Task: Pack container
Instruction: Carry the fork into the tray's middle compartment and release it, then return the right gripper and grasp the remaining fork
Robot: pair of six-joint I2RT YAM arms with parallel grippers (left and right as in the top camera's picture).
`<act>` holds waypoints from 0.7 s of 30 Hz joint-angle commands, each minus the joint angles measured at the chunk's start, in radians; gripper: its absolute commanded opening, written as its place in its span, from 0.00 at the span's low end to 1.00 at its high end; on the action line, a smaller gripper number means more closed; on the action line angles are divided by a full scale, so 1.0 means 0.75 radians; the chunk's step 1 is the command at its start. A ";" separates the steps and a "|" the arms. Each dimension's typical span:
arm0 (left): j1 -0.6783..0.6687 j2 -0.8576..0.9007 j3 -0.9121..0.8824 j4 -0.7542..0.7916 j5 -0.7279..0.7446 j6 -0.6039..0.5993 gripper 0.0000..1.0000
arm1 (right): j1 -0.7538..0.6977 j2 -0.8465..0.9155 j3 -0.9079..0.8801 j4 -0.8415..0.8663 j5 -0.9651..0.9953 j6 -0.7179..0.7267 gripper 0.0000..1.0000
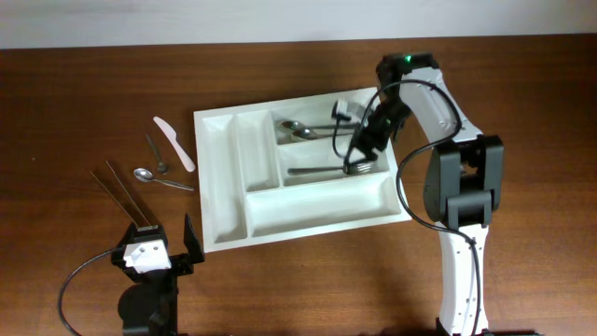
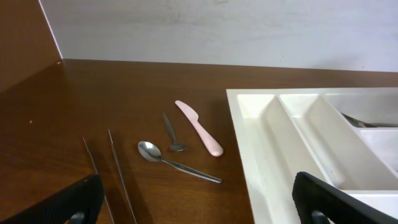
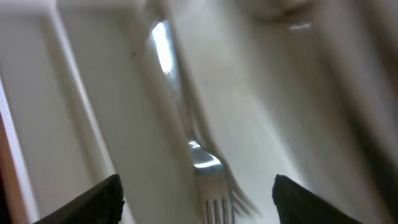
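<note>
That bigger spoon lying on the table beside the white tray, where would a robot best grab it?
Grip the bigger spoon by the middle of its handle, straight down from above, jaws across the thin shaft. It lies flat on the table, so a sideways approach finds no hold; its bowl is wide, rounded, and close to the small spoon.

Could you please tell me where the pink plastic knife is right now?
In the overhead view, the pink plastic knife lies on the wooden table just left of the white plastic cutlery tray, beside a small metal spoon.
</note>
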 commanded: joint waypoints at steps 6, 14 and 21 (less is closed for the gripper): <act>0.009 -0.013 -0.008 0.004 0.017 0.020 0.99 | -0.103 -0.013 0.506 -0.162 -0.022 0.434 0.57; 0.009 -0.013 -0.008 0.004 0.017 0.021 0.99 | -0.114 -0.013 0.569 -0.178 0.455 0.671 0.57; 0.009 -0.013 -0.008 0.004 0.017 0.021 0.99 | -0.239 -0.013 0.513 -0.139 0.773 1.028 0.58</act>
